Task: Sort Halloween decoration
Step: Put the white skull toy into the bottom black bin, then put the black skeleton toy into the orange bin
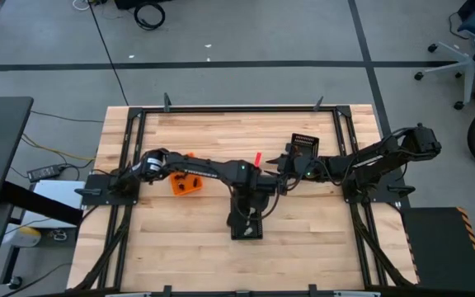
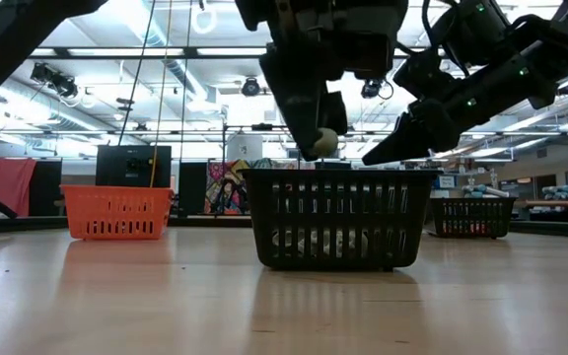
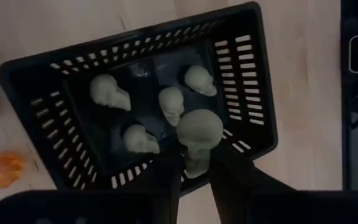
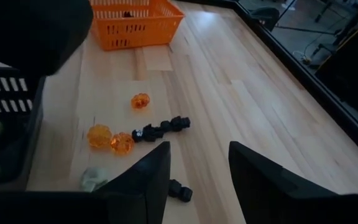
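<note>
In the left wrist view my left gripper point(image 3: 194, 167) is shut on a pale grey-white skull point(image 3: 199, 132). It hangs over the black mesh bin point(image 3: 247, 93), which holds several more pale skulls point(image 3: 109, 92). The low view shows the same gripper point(image 2: 319, 148) above that bin's rim point(image 2: 338, 177). My right gripper point(image 4: 199, 155) is open. It hovers over loose pieces lying on the table: orange pumpkins point(image 4: 99, 135), black pieces point(image 4: 160, 129) and a pale skull point(image 4: 92, 178). My left gripper pinches the skull by its lower, narrow end point(image 3: 194, 160) between the two fingers. The fingers come from above and point down. The skull is lifted clear, over the open top of the black mesh bin, with its round crown facing the camera.
The orange bin point(image 1: 186, 183) stands left of the table's middle, with small dark pieces in it. A second black mesh bin point(image 1: 303, 142) sits toward the far right. A black frame point(image 1: 237, 109) borders the table. Bare wood lies along the near edge.
</note>
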Robot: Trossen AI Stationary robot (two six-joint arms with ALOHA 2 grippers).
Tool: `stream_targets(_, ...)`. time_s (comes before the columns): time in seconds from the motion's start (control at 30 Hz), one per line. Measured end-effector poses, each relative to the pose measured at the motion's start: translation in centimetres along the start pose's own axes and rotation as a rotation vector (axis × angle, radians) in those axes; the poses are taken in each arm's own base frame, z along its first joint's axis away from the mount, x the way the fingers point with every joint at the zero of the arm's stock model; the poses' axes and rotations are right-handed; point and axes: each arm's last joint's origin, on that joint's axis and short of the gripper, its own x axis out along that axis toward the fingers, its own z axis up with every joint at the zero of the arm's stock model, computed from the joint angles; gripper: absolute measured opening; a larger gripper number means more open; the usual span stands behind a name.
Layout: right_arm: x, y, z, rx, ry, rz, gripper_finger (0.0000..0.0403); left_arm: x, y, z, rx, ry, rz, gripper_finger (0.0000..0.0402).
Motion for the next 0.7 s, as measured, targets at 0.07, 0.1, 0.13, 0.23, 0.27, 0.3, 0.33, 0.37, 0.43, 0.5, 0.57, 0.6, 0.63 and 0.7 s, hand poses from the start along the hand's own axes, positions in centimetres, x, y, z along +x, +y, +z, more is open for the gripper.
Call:
stream_targets(0.07,0.00,-0.02,0.01,0.001,-0.001,-0.002,0.0167,-0.05,0.13,-0.04,-0.004,0.000,-0.010,0.0091)
stream_targets(0.1,0.01,-0.04,0.03,0.002,-0.003,-0.004,0.0167,-0.05,0.14,0.00,-0.003,-0.004,-0.010,0.0102)
stream_targets(0.13,0.00,-0.02,0.04,0.002,-0.003,-0.003,0.0167,-0.04,0.12,0.04,0.002,-0.008,-0.010,0.0114)
stream_targets(0.23,0.00,0.00,0.04,0.001,-0.004,-0.001,0.0167,-0.09,0.30,0.07,0.002,-0.014,-0.009,0.0158)
stream_targets(0.27,0.00,-0.01,0.04,0.001,-0.003,-0.002,0.0167,-0.09,0.30,0.08,0.002,-0.014,-0.009,0.0172)
stream_targets(0.3,0.00,-0.01,0.03,0.002,-0.003,-0.002,0.0167,-0.11,0.34,0.07,0.001,-0.015,-0.009,0.0186)
stream_targets(0.33,0.00,-0.02,0.03,0.002,-0.003,-0.002,0.0167,-0.12,0.38,0.07,0.000,-0.015,-0.008,0.0198)
stream_targets(0.37,0.00,-0.02,0.03,0.002,-0.003,-0.002,0.0167,-0.13,0.40,0.07,0.000,-0.015,-0.007,0.0210)
stream_targets(0.43,0.00,-0.01,0.03,0.001,-0.002,-0.002,0.0167,-0.12,0.38,0.04,-0.001,-0.012,-0.008,0.0225)
stream_targets(0.5,0.00,0.00,0.00,0.000,0.000,-0.001,0.0167,-0.17,0.48,-0.09,-0.008,-0.002,-0.009,0.0231)
stream_targets(0.57,0.00,-0.01,-0.01,0.000,0.001,-0.001,0.0167,-0.20,0.57,-0.25,-0.015,0.013,-0.003,0.0232)
stream_targets(0.6,0.00,-0.01,-0.02,0.000,0.002,-0.001,0.0167,-0.24,0.68,-0.35,-0.018,0.022,0.002,0.0230)
stream_targets(0.63,0.00,-0.01,-0.02,0.000,0.002,-0.001,0.0167,-0.28,0.78,-0.46,-0.017,0.031,0.008,0.0228)
stream_targets(0.7,0.00,-0.01,-0.03,-0.001,0.003,-0.001,0.0167,-0.45,0.87,-0.68,-0.013,0.048,0.017,0.0223)
